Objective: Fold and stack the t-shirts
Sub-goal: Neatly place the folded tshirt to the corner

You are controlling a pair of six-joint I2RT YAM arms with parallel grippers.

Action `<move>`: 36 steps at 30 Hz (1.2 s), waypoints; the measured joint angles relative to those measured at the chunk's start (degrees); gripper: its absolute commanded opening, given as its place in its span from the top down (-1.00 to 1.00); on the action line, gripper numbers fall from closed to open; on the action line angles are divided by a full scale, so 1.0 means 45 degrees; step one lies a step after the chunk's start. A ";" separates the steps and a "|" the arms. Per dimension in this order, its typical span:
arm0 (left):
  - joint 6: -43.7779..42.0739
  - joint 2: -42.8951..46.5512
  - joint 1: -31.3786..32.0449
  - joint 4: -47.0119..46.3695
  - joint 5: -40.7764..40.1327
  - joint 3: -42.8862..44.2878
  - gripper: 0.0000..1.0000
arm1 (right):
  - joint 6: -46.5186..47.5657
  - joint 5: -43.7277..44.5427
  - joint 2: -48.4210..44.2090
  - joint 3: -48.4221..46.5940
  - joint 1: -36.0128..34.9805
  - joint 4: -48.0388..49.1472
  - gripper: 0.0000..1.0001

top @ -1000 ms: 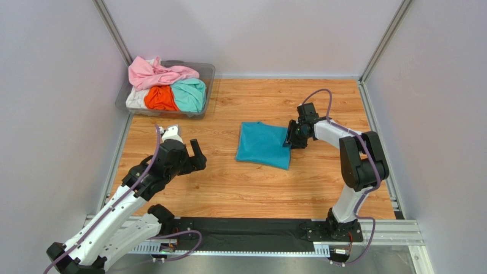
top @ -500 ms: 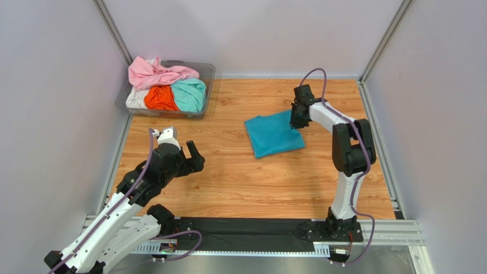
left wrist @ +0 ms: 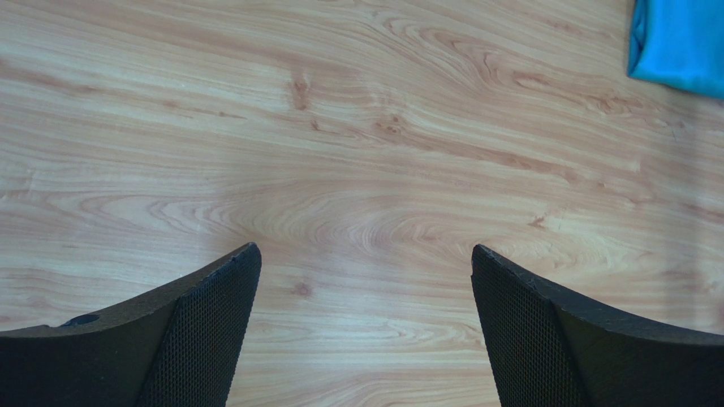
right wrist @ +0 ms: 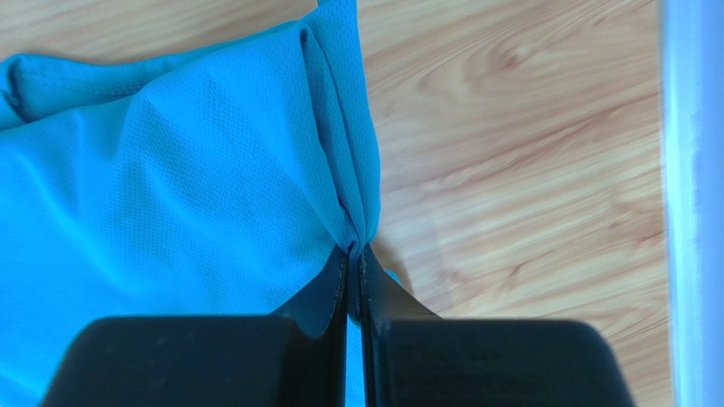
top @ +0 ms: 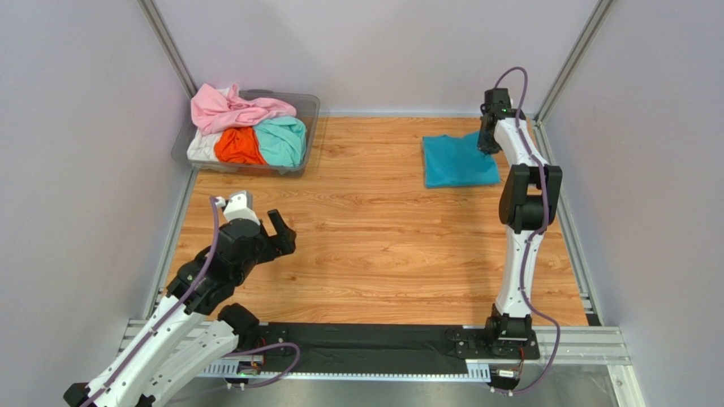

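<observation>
A folded teal-blue t-shirt (top: 459, 159) lies at the far right of the wooden table, near the back corner. My right gripper (top: 487, 142) is shut on its right edge; the right wrist view shows the fabric (right wrist: 170, 195) bunched between the closed fingertips (right wrist: 354, 254). A corner of the shirt also shows in the left wrist view (left wrist: 680, 47). My left gripper (top: 276, 233) is open and empty over bare wood at the near left (left wrist: 365, 263). Pink (top: 234, 108), orange (top: 238, 146), mint green (top: 282, 140) and white (top: 202, 148) t-shirts lie crumpled in the tub.
A clear plastic tub (top: 310, 106) stands at the back left corner. Grey walls and metal frame rails (top: 557, 182) enclose the table; the right rail (right wrist: 692, 195) runs close beside the teal shirt.
My right gripper has dragged the teal-blue t-shirt from the table's middle to the far right back corner. My left arm has drawn back slightly toward the near left.
</observation>
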State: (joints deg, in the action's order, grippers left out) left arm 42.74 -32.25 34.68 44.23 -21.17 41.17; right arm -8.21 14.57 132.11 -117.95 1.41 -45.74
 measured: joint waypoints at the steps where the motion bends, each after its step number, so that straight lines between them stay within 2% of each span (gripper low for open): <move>1: -0.0005 -0.0019 0.0000 -0.0058 -0.0194 0.0000 -0.99 | 0.0175 0.0112 0.0374 -0.0515 0.0243 -0.0141 0.99; 7: -0.0291 -0.0102 0.0000 -0.0583 -0.1098 0.0000 -0.99 | 0.1219 0.0505 0.2118 -0.2958 0.1350 -0.0437 0.98; 14: -0.0709 -0.0481 0.0000 -0.1277 -0.1632 0.0000 -0.99 | 0.2127 0.0559 0.3157 -0.3973 0.2191 0.0646 0.86; 15: -0.0729 -0.0563 0.0000 -0.1365 -0.1690 0.0005 -0.99 | 0.2186 0.0559 0.3235 -0.3988 0.2268 0.0835 0.82; 17: -0.0743 -0.0714 0.0000 -0.1477 -0.1792 0.0010 -0.99 | 0.2293 0.0563 0.3347 -0.4002 0.2404 0.1180 0.61; 21: -0.0772 -0.0981 0.0000 -0.1564 -0.1972 0.0083 -0.99 | 0.2618 0.0627 0.3381 -0.4027 0.2506 0.1758 0.51; 22: -0.0787 -0.1059 0.0000 -0.1574 -0.2011 0.0151 -0.99 | 0.2696 0.0665 0.3381 -0.4046 0.2511 0.1953 0.36; 24: -0.0811 -0.1171 0.0000 -0.1579 -0.2084 0.0316 -0.99 | 0.2754 0.0763 0.3381 -0.4065 0.2501 0.2186 0.18; 25: -0.0816 -0.1243 0.0000 -0.1583 -0.2108 0.0432 -0.99 | 0.2759 0.0850 0.3381 -0.4065 0.2501 0.2263 -0.05; 27: -0.0811 -0.1370 0.0000 -0.1569 -0.2157 0.0675 -0.99 | 0.2715 0.1015 0.3347 -0.4061 0.2472 0.2312 -0.39; 28: -0.0806 -0.1404 0.0000 -0.1520 -0.2186 0.0797 -0.99 | 0.2686 0.1054 0.3303 -0.4031 0.2467 0.2312 -0.94; 29: -0.0806 -0.1447 0.0000 -0.1467 -0.2205 0.0923 -0.99 | 0.2565 0.1088 0.3167 -0.3934 0.2453 0.2297 -1.00; 32: -0.0787 -0.1637 0.0000 -0.1175 -0.2293 0.1423 -0.99 | 0.2395 0.1219 0.2229 -0.3089 0.2419 0.2016 -1.00; 36: -0.0714 -0.2021 0.0000 -0.0617 -0.2361 0.2152 -0.99 | 0.1501 0.1268 -0.0544 -0.0894 0.2307 0.1826 -1.00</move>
State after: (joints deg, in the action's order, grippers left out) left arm 39.53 -41.34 34.68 41.45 -31.79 50.85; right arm -1.45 20.27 129.67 -121.97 11.79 -37.52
